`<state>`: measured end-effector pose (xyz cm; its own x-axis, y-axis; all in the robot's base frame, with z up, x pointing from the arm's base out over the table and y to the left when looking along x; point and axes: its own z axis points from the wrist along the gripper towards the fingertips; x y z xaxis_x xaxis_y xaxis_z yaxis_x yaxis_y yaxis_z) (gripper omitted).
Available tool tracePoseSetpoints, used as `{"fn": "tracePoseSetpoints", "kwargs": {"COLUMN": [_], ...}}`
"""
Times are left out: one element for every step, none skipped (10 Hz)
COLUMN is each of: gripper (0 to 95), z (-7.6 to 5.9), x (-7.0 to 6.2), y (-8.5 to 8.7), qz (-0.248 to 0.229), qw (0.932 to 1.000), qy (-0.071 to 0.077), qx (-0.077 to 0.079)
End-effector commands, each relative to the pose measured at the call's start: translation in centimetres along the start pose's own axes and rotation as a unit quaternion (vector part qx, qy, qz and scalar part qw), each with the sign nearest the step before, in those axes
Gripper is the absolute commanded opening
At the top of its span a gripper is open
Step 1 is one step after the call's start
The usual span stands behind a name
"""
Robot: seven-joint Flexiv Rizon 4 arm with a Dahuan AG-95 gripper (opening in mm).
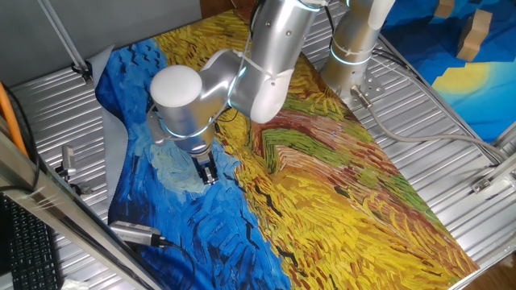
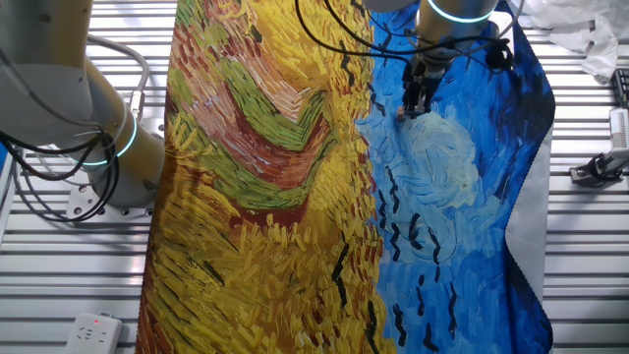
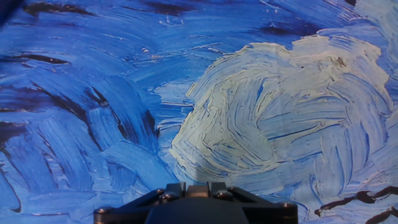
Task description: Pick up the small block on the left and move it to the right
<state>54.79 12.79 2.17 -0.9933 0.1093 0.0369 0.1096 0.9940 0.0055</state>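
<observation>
Painted cloth (image 1: pixel 339 201) covers the middle of a ribbed metal table (image 1: pixel 451 121), printed with thick brushstrokes: a yellow and green wheat field on one half, swirling blue sky on the other, with a pale cream swirl (image 2: pixel 437 167) set in the blue. Over the blue half, the silver robot arm (image 1: pixel 266 56) bends down and its gripper (image 1: pixel 208 172) hangs with dark fingertips (image 2: pixel 411 103) at or just above the cloth, at the edge of the cream swirl on the side nearest the wheat field. In both fixed views the fingers look close together. The hand view shows the gripper's dark base at the bottom edge, with the cream swirl filling the right of the picture and blue strokes to its left; the fingertips show at the bottom centre, close together. The small tan block shows at the fingertips, held between the fingers. Off the cloth, near the blue end, a metal cylindrical tool (image 1: pixel 133 234) lies on the table, and a white power strip (image 2: pixel 93 332) sits past the yellow end.
</observation>
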Motion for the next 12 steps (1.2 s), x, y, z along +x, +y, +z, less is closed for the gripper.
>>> {"fn": "tracePoseSetpoints", "kwargs": {"gripper": [0.0, 19.0, 38.0, 57.0, 57.0, 57.0, 57.0, 57.0, 57.0, 57.0, 57.0, 57.0], "z": [0.0, 0.0, 0.0, 0.0, 0.0, 0.0, 0.0, -0.4, -1.1, -2.0, -3.1, -3.6], "x": [-0.1, -0.1, -0.1, -0.1, -0.1, -0.1, -0.1, -0.1, -0.1, -0.2, -0.2, -0.2], "y": [0.0, 0.0, 0.0, 0.0, 0.0, 0.0, 0.0, -0.1, -0.1, -0.2, -0.3, -0.3], "qz": [0.002, 0.002, 0.002, -0.001, -0.005, -0.005, -0.006, -0.007, -0.01, -0.011, -0.009, -0.006], "qw": [1.0, 1.0, 1.0, 1.0, 1.0, 1.0, 1.0, 1.0, 0.9999, 0.9999, 0.9999, 1.0], "qy": [0.002, 0.0, 0.0, 0.0, -0.002, -0.004, -0.005, -0.005, -0.005, -0.005, -0.003, -0.003], "qx": [0.002, -0.001, -0.001, -0.002, -0.002, -0.003, -0.003, -0.005, -0.005, -0.005, -0.005, -0.002]}}
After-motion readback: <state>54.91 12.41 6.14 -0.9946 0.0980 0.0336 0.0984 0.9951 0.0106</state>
